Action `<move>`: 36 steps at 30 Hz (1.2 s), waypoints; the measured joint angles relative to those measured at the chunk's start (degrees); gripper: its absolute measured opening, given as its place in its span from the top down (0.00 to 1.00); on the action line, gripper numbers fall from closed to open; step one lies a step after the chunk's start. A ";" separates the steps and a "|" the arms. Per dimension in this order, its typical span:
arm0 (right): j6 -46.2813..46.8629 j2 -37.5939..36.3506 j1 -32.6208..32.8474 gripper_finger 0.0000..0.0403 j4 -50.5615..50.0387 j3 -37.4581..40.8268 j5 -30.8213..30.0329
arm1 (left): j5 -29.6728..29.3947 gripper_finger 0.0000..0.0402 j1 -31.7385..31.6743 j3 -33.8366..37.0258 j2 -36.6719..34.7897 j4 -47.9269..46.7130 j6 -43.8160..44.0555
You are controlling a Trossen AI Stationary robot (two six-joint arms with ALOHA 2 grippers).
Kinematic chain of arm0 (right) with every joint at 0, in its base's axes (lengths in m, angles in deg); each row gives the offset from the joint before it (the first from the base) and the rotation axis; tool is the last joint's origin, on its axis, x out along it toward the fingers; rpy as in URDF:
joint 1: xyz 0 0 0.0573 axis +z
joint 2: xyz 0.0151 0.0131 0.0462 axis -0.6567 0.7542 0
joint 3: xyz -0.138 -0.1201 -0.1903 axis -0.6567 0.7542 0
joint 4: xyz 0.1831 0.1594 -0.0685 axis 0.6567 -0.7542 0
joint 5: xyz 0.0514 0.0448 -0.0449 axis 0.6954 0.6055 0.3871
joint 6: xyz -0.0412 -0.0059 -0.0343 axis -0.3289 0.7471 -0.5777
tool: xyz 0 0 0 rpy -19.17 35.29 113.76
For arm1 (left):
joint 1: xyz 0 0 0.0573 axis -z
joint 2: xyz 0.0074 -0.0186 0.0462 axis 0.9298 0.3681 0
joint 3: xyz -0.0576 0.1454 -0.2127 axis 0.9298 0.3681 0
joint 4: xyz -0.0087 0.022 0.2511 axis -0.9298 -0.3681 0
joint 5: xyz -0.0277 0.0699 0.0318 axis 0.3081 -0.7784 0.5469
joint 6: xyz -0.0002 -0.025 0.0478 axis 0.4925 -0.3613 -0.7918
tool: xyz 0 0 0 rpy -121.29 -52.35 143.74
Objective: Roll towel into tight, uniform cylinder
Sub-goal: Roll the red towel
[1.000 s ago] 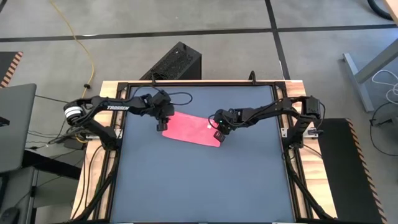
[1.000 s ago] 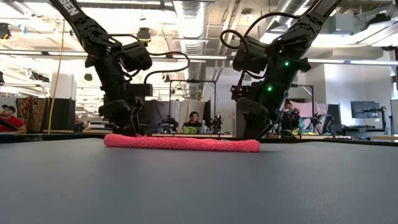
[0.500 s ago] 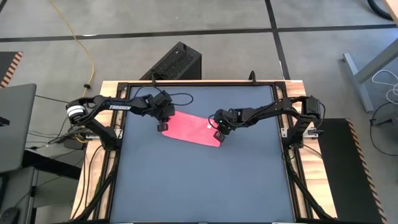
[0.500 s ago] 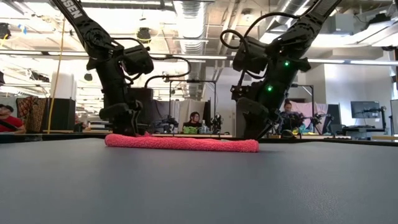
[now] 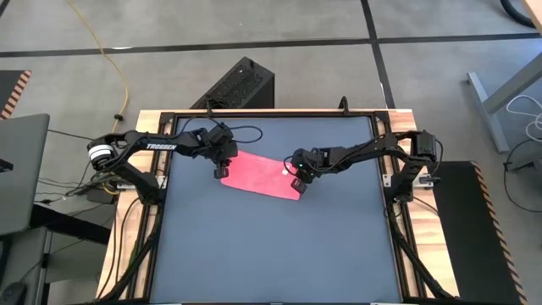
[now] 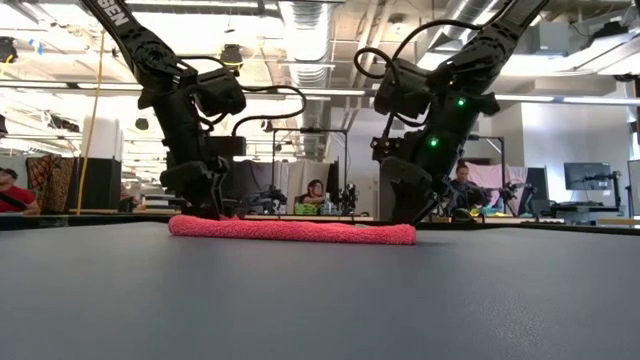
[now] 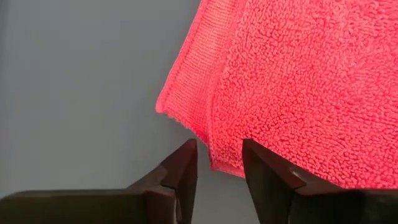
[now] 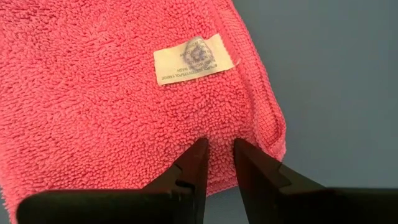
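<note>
The pink towel (image 5: 258, 176) lies flat on the dark tabletop, slanting from far left to near right. It shows as a low strip in the low view (image 6: 290, 231). Its white tag (image 8: 194, 58) faces up near the right end. My left gripper (image 7: 219, 149) slants down at the towel's left end, open, with one finger on each side of the near left corner (image 7: 217, 163). My right gripper (image 8: 219, 144) slants down onto the towel's right end (image 5: 296, 188), its fingers part open. My left gripper stands astride the towel's near left corner (image 7: 214, 158), coming from the left and slanting down. I cannot tell whether either finger touches the cloth. My right gripper holds its fingertips part open over the towel's top face, close to the near right corner and below the tag. Its fingers slant down from the right. The towel lies flat on the table.
Bare dark tabletop (image 5: 271, 254) stretches from the towel to the near edge. A black box (image 5: 241, 85) stands on the floor beyond the far edge. In the low view, people sit at desks (image 6: 312, 195) in the room behind.
</note>
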 joint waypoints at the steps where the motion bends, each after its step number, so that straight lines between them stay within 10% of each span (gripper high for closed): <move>1: 0.00 0.00 0.00 0.73 -0.02 0.00 0.00 | -0.21 0.75 0.00 0.00 0.02 0.00 -0.06; 8: 0.07 0.00 0.00 0.73 -0.05 0.00 0.01 | 0.22 0.98 0.02 0.00 0.02 0.48 -0.81; 19: 0.05 0.00 0.00 0.74 -0.30 0.00 0.02 | 2.49 1.00 0.79 0.00 -5.52 3.96 -1.98; 36: 3.25 -2.21 1.51 0.74 -5.11 0.11 -0.17 | -10.05 1.00 0.39 0.00 1.12 8.75 -2.71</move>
